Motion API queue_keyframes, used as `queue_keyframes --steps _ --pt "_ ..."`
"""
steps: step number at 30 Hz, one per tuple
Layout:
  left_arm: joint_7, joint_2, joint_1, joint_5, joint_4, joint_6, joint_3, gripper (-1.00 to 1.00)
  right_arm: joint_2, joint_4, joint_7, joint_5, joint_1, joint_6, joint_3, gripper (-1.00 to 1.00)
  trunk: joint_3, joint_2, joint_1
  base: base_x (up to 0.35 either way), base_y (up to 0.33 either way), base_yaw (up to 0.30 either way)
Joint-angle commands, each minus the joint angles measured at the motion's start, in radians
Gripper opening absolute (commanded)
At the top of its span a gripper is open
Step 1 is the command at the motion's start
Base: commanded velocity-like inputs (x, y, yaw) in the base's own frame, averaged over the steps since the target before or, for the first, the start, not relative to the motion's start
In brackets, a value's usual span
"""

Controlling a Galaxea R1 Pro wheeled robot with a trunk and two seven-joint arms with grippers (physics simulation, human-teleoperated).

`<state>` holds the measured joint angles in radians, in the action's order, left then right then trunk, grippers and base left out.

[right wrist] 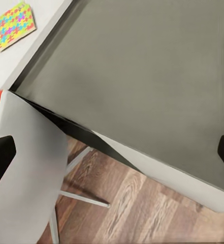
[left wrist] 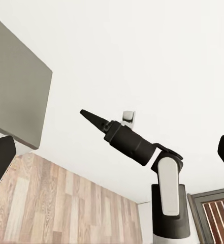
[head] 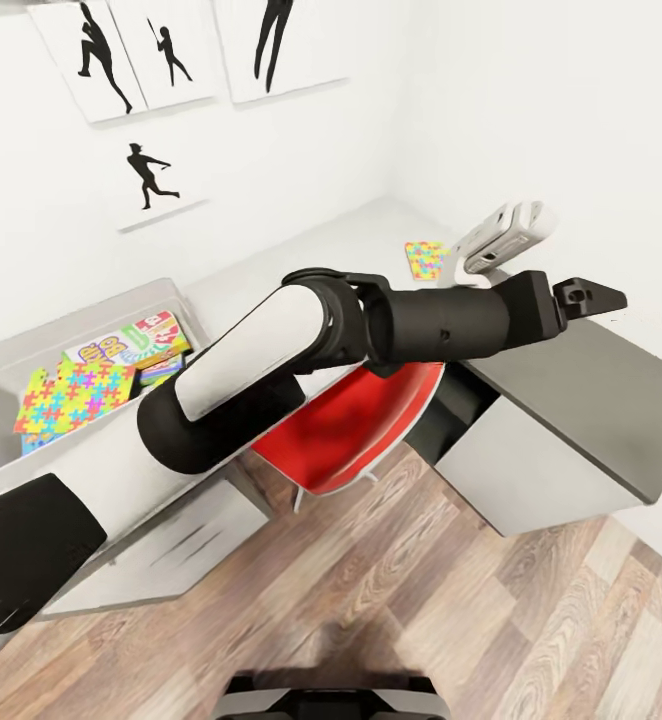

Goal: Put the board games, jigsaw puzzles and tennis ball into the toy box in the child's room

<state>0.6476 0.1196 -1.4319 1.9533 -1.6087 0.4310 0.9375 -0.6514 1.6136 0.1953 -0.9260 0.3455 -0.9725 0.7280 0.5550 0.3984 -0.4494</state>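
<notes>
The toy box (head: 91,318) stands at the left end of the pale table (head: 301,255). Inside it lie a jigsaw puzzle (head: 71,395) and, next to it, stacked board games (head: 136,345). Another jigsaw puzzle (head: 426,258) (right wrist: 12,25) lies flat on the table near the room's corner. My left gripper (head: 596,297) points toward my right arm, open and empty, its fingers (left wrist: 0,168) wide apart. My right gripper (left wrist: 89,114) is raised and aims at the side table (right wrist: 142,76), open with nothing between its fingers (right wrist: 0,157). The tennis ball and the bed are out of view.
A red chair (head: 351,420) with a white shell (right wrist: 30,168) is tucked under the table's corner. White drawers (head: 171,545) sit below the toy box. A white-grey object (head: 506,235) shows just beyond my right forearm. Wood floor (head: 421,600) spreads in front. A door (left wrist: 218,218) stands along the wall.
</notes>
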Motion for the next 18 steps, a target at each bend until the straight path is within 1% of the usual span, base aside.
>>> queue_keyframes --steps 1,3,4,5,6,8,9,11,12,13,14,16,17,18 --pt "0.007 0.000 -0.001 0.007 -0.001 0.000 -0.001 1.00 0.000 0.000 0.010 0.010 0.001 -0.005 0.001 1.00 0.000 0.002 -0.001 0.000 0.000 -0.165" --pt "0.004 -0.022 -0.001 0.008 -0.001 0.004 -0.016 1.00 0.004 0.000 0.011 0.010 0.001 -0.006 -0.002 1.00 -0.003 0.002 -0.001 0.000 0.000 -0.165" --pt "0.004 -0.022 -0.001 0.008 -0.001 0.004 -0.016 1.00 0.004 0.000 0.011 0.010 0.001 -0.006 -0.002 1.00 -0.004 0.002 -0.001 0.000 0.000 -0.165" --pt "0.003 -0.031 0.000 0.008 -0.001 0.009 -0.024 1.00 0.005 0.000 0.011 0.010 0.001 -0.006 -0.004 1.00 -0.006 0.002 -0.001 0.000 0.000 -0.165" --pt "0.003 -0.031 0.000 0.008 -0.001 0.009 -0.024 1.00 0.005 0.000 0.011 0.010 0.001 -0.006 -0.004 1.00 -0.007 0.002 -0.001 0.000 0.000 -0.165" --pt "-0.002 -0.047 0.005 0.008 -0.002 0.023 -0.041 1.00 0.008 0.000 0.011 0.011 0.001 -0.006 -0.014 1.00 -0.010 0.002 -0.001 0.000 0.000 -0.165" --pt "-0.002 -0.047 0.005 0.008 -0.002 0.023 -0.041 1.00 0.008 0.000 0.011 0.011 0.001 -0.006 -0.014 1.00 -0.011 0.002 -0.001 0.000 0.000 -0.165" --pt "-0.006 -0.063 0.015 0.008 -0.002 0.042 -0.063 1.00 0.011 0.000 0.011 0.011 0.001 -0.005 -0.030 1.00 -0.014 0.002 -0.001 0.000 0.000 -0.165" --pt "-0.006 -0.063 0.015 0.008 -0.002 0.042 -0.063 1.00 0.011 0.000 0.011 0.011 0.001 -0.005 -0.030 1.00 -0.016 0.002 -0.001 0.000 0.000 -0.165" --pt "-0.007 -0.072 0.023 0.008 -0.002 0.051 -0.078 1.00 0.012 0.000 0.011 0.011 0.001 -0.004 -0.040 1.00 -0.017 0.002 -0.001 0.000 0.000 -0.165" --pt "-0.007 -0.072 0.023 0.008 -0.002 0.051 -0.078 1.00 0.012 0.000 0.011 0.011 0.001 -0.004 -0.040 1.00 -0.019 0.002 -0.001 0.000 0.000 -0.165" --pt "-0.009 -0.096 0.047 0.009 -0.002 0.072 -0.113 1.00 0.015 0.000 0.012 0.011 0.001 -0.002 -0.059 1.00 -0.021 0.002 -0.001 0.000 0.000 -0.165" --pt "-0.009 -0.096 0.047 0.009 -0.002 0.072 -0.113 1.00 0.015 0.000 0.012 0.011 0.001 -0.002 -0.059 1.00 -0.023 0.002 -0.001 0.000 0.000 -0.165" --pt "-0.010 -0.109 0.061 0.009 -0.002 0.082 -0.132 1.00 0.016 0.000 0.012 0.012 0.001 -0.001 -0.067 1.00 -0.024 0.002 -0.001 0.000 0.000 -0.165"
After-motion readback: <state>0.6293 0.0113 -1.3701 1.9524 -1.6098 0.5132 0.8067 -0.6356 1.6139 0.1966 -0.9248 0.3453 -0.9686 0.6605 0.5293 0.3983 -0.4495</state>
